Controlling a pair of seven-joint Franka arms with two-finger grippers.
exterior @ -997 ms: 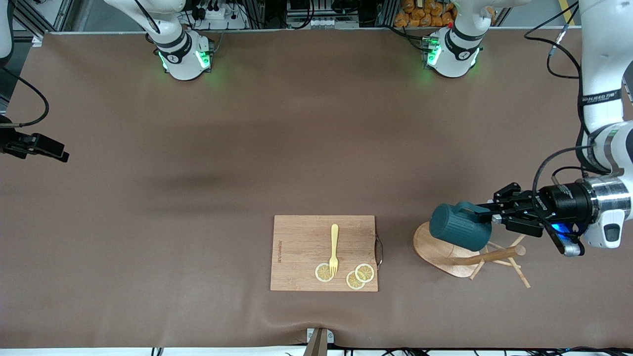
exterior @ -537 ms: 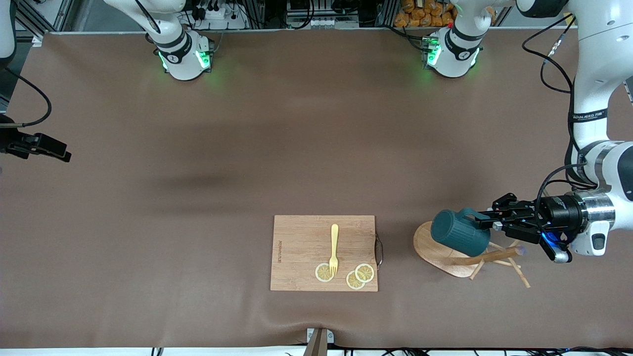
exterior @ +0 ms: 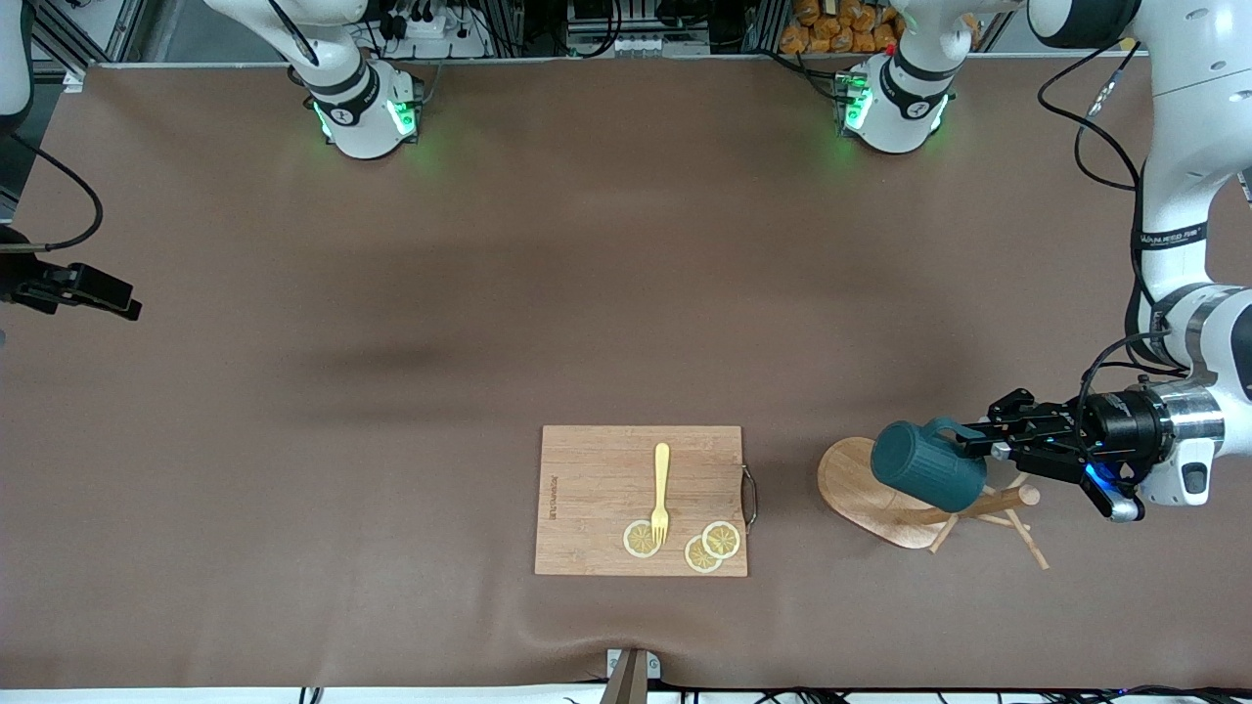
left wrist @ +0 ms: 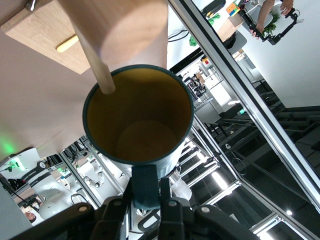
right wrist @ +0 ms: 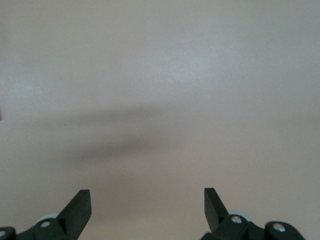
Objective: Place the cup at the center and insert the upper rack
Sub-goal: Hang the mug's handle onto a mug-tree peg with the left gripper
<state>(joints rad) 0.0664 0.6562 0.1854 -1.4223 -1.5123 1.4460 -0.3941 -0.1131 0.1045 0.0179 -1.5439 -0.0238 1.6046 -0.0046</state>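
My left gripper [exterior: 980,442] is shut on the loop handle of the dark teal cup [exterior: 927,467] and holds it on its side over the upper rack. The rack stands upright, its oval base [exterior: 853,492] on the table and its post [exterior: 990,504] pointing up. In the left wrist view the cup's [left wrist: 137,125] tan inside faces the camera, a peg [left wrist: 95,62] reaches its rim, and the left gripper [left wrist: 146,192] clamps the handle. My right gripper [exterior: 119,304] waits open over bare table; the right wrist view shows it [right wrist: 147,200] empty.
A rectangular wooden cutting board [exterior: 597,469] lies nearer the front camera than the table's middle, with a yellow fork [exterior: 661,494] and three lemon slices [exterior: 712,546] on it. A metal handle [exterior: 751,497] sticks out toward the rack.
My left gripper has carried the cup a little toward the left arm's end of the table and lower over the rack. The right arm has not moved.
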